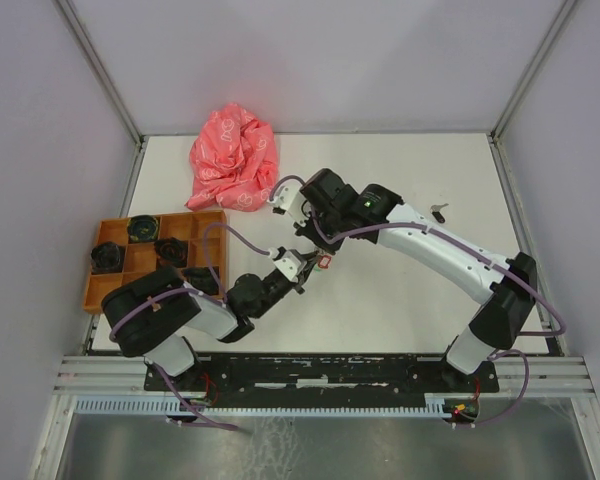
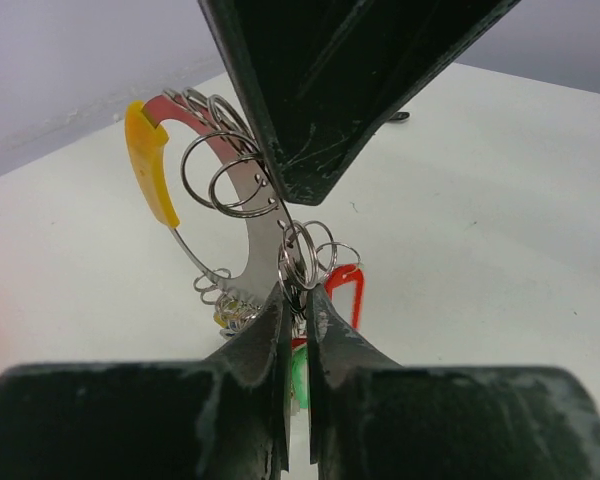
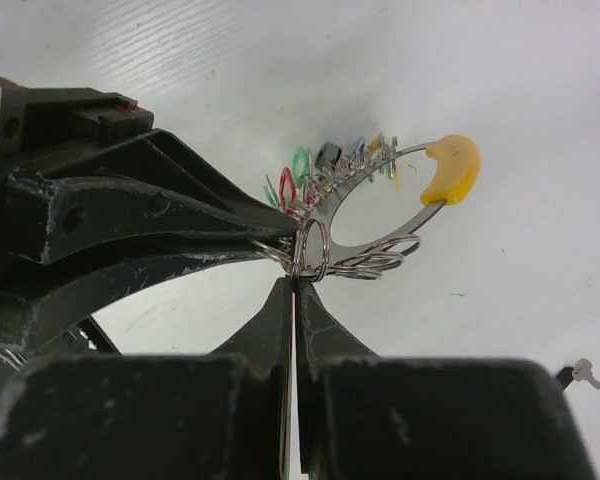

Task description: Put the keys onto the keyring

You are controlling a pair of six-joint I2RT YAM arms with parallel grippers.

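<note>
Steel keyring (image 2: 152, 165) held mid-table, right gripper (image 3: 294, 288) clamped tight on its band; left gripper (image 2: 298, 305) closed, pinching split ring (image 2: 302, 255) beside red key (image 2: 346, 292). Step, seemingly: seating red key. Loose black key (image 1: 439, 211) at 2 o'clock; next likely fetch, thread it

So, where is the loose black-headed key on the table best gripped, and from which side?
Probably by its black head, from straight above: the black-headed key lies flat on the table, with open space around it, and its thin blade offers less hold.
</note>
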